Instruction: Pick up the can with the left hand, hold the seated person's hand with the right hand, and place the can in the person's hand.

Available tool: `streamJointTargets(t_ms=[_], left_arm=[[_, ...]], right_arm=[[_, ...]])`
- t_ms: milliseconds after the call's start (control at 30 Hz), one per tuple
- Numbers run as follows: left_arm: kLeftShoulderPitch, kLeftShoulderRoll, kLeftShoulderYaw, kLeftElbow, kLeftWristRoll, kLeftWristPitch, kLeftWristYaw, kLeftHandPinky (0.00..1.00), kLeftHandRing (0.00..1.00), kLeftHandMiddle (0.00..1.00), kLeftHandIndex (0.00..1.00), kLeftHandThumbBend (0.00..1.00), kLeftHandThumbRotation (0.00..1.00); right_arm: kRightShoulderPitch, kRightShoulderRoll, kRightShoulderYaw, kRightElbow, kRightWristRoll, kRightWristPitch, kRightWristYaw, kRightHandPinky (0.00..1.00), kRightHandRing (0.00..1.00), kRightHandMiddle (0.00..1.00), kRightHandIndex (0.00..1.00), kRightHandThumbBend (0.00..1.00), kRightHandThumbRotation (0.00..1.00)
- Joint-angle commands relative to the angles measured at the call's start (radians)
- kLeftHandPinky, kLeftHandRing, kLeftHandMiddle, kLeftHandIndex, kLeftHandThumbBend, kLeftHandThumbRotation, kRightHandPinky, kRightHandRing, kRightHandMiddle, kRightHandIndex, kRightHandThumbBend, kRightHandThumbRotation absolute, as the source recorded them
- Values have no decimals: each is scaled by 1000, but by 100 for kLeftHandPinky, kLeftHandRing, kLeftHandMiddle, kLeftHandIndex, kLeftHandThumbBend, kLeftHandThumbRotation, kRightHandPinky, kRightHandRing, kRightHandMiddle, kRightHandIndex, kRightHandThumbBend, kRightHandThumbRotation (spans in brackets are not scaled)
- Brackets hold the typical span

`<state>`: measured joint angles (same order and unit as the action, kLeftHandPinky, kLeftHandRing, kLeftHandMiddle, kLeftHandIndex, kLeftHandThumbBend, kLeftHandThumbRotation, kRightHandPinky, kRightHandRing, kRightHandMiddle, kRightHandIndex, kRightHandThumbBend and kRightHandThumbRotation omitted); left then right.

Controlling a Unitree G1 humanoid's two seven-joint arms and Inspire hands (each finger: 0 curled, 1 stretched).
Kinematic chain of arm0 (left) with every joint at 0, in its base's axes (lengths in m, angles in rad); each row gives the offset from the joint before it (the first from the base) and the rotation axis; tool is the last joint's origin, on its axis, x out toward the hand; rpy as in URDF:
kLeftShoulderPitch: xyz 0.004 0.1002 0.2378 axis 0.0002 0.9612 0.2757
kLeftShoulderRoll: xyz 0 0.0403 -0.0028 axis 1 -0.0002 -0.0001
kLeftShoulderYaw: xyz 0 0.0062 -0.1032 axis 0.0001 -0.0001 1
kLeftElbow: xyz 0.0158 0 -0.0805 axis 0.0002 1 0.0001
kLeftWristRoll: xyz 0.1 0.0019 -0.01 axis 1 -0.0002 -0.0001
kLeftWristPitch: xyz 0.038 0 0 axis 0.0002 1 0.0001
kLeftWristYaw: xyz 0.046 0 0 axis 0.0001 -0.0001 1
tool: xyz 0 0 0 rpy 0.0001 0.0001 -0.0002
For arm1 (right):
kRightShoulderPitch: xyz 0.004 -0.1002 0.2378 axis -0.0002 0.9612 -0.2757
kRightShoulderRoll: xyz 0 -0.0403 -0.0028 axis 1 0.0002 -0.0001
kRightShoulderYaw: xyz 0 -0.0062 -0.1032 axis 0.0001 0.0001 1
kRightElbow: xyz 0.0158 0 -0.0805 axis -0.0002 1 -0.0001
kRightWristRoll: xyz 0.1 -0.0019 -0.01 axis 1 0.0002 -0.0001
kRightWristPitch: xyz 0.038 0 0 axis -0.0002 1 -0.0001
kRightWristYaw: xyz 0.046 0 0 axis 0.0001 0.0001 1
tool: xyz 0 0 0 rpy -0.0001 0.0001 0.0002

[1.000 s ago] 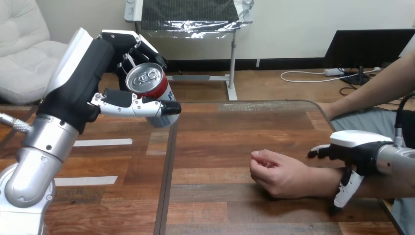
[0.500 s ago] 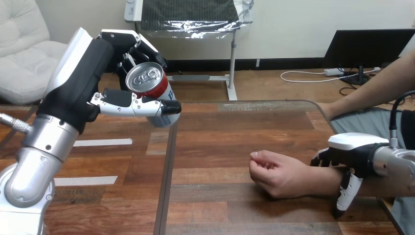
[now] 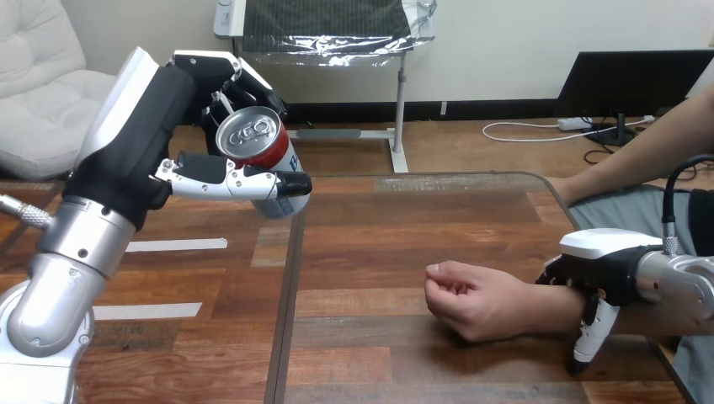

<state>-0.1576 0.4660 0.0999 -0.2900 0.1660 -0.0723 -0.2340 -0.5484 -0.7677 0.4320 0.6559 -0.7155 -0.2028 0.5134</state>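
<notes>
Edged inward, right hand (image 3: 608,257) now draped over person's wrist (image 3: 551,307); grip there, cannot tell. At far left, left hand (image 3: 139,160) fingers (image 3: 206,61) wrapped round can (image 3: 257,151), aloft, clear of counter (image 3: 404,227). With person's hand (image 3: 471,299) fisted, secure wrist, wait for open palm before carrying can across.

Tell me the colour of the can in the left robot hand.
The can is whitish-silver with a red band and a silver top, best seen in the head view.
</notes>
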Motion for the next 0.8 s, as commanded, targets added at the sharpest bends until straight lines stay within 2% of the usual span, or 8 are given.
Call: streamJointTargets(t_ms=[0,467,600,767], left_arm=[[-48,14,29,-28,-12,-24,4,24,29,35,40,72,0],[-51,14,30,-23,-12,-23,6,23,29,35,40,72,0],[-52,13,30,-19,-14,-26,5,23,29,35,40,73,0],[-54,14,29,-13,-14,-33,5,23,29,35,40,73,0]], right_arm=[[82,32,29,16,13,-14,7,46,61,69,77,100,20],[109,35,40,-16,10,-55,-14,49,62,68,70,93,25],[116,39,40,-24,8,-54,-20,48,59,65,67,90,25],[125,42,39,-31,6,-62,-45,39,48,57,63,88,26]])
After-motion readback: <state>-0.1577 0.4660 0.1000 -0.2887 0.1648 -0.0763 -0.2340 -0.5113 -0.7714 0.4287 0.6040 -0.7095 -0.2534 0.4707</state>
